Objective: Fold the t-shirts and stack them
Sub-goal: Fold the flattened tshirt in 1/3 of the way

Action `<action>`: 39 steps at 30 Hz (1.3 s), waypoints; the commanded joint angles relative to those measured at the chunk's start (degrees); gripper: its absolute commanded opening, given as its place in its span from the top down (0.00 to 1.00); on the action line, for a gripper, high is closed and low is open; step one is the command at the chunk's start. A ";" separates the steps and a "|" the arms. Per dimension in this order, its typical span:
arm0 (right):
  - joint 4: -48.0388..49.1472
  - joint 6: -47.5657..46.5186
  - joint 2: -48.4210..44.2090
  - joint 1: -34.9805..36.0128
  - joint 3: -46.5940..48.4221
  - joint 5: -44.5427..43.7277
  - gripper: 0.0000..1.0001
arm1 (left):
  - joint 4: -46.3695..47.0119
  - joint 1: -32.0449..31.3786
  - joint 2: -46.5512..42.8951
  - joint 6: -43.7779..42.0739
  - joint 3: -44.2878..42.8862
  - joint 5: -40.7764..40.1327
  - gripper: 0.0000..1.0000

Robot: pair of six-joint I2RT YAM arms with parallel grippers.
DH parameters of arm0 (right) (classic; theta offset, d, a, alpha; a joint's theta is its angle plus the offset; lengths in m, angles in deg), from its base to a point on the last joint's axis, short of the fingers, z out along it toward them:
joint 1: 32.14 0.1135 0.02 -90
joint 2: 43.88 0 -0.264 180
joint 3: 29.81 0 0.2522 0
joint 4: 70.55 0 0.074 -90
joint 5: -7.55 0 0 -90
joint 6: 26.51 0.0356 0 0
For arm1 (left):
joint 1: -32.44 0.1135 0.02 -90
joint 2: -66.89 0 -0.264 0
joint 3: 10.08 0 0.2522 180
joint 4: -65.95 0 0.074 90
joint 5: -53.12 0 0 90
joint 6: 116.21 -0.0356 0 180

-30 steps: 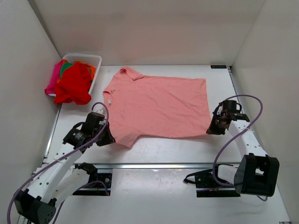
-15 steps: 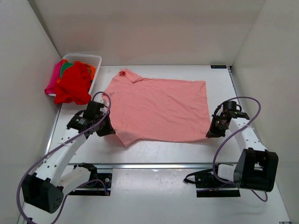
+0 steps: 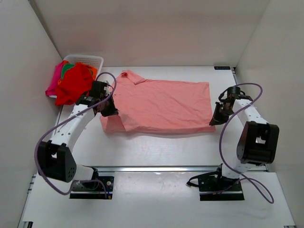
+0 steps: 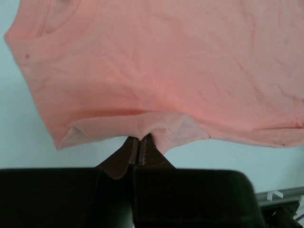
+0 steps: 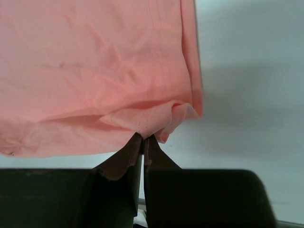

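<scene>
White table (image 3: pixel 156 152) carries the pink shirt (image 3: pixel 161 107) — first fold barely begun, left gripper (image 3: pixel 110 110) and right gripper (image 3: pixel 214 119) clamped on its near edge — other shirts (image 3: pixel 73 88) wait in the basket (image 3: pixel 90 58).

The large t-shirt (image 3: pixel 161 107) lies spread across the middle of the table (image 3: pixel 156 149), collar end to the left. The basket (image 3: pixel 89 59) stands to the left of the shirt and behind it, in the table's far left corner. A heap of other t-shirts (image 3: pixel 73 85) fills the basket and spills over its near rim. The left gripper (image 3: pixel 113 112) sits at the shirt's near left edge and the right gripper (image 3: pixel 213 120) at its near right corner. Each is pinched onto a fold of the shirt's edge.
</scene>
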 commanded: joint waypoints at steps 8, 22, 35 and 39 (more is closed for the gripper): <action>0.27 -0.25 9.00 0.60 10.51 -0.10 1.00 | 8.04 2.73 9.95 -1.34 -12.19 -1.94 1.00; 1.24 0.19 16.38 0.78 17.27 -0.19 1.00 | 11.47 5.09 17.95 -1.06 -13.34 -3.00 1.00; 3.09 0.98 22.10 1.65 23.95 0.25 0.74 | 13.65 6.06 23.05 -1.33 -14.22 -7.22 0.74; 6.50 1.42 18.86 1.92 24.13 -3.96 0.60 | 18.66 8.70 24.37 1.30 -17.81 -5.12 0.46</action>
